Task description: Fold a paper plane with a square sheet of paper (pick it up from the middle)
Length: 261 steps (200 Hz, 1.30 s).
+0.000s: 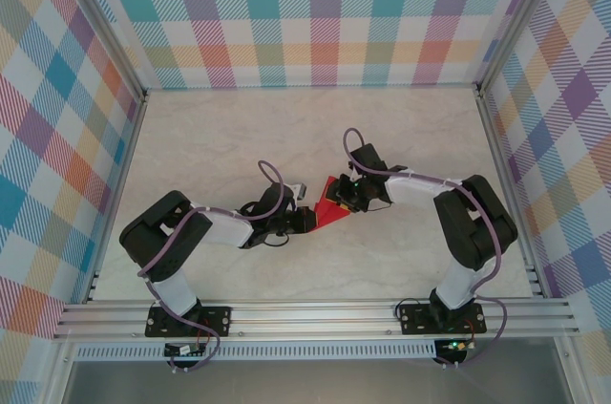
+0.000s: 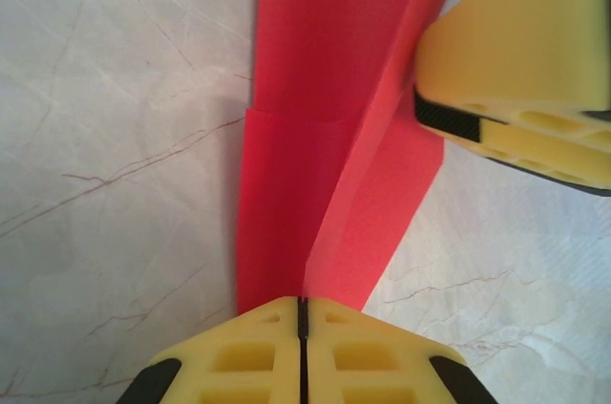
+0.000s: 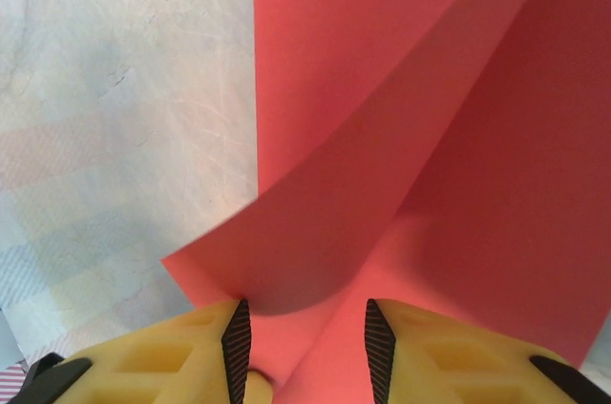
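Two tools are working the square sheet of paper (image 2: 315,137), which is sitting partly folded between them at mid-worktop (image 2: 115,137). The left tool (image 2: 302,304) is clamping shut on the sheet's near end. The right tool (image 3: 305,328) is standing open, straddling a lifted, curling flap. A fold seems underway, so the left should be anchoring firmly while the right is aligning the flap's edges before pressing any crease.
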Tool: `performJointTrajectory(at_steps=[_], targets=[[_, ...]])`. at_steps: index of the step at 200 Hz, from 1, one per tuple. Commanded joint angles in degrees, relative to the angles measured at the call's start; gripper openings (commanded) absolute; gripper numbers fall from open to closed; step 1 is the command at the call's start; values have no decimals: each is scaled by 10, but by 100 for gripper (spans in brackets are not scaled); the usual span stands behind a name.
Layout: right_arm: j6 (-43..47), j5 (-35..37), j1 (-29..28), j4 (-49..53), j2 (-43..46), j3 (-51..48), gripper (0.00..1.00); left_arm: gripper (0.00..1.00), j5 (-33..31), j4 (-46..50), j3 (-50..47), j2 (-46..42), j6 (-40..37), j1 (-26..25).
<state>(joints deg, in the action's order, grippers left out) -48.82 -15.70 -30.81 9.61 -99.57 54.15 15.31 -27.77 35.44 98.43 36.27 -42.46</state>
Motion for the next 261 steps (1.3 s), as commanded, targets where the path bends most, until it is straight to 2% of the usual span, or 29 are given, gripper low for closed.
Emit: performJointTrajectory(at_steps=[1, 43, 82, 109, 155, 261], targets=[[6, -7, -3, 16, -18, 17, 40, 8, 26, -37, -5, 8, 35, 8], [-1, -1, -3, 12, -20, 8, 39, 11, 40, -45, 1, 17, 41, 13], [-4, 7, -3, 9, -25, 2, 40, 30, 39, -45, 17, 23, 45, 21], [-7, 10, -3, 5, -27, -2, 39, 34, 38, -45, 30, 34, 42, 26], [-11, 11, -2, 0, -26, -9, 39, 34, 41, -47, 50, 60, 33, 31], [-14, 1, -2, -18, -15, -15, 39, 17, 95, -40, 86, 103, 35, 32]])
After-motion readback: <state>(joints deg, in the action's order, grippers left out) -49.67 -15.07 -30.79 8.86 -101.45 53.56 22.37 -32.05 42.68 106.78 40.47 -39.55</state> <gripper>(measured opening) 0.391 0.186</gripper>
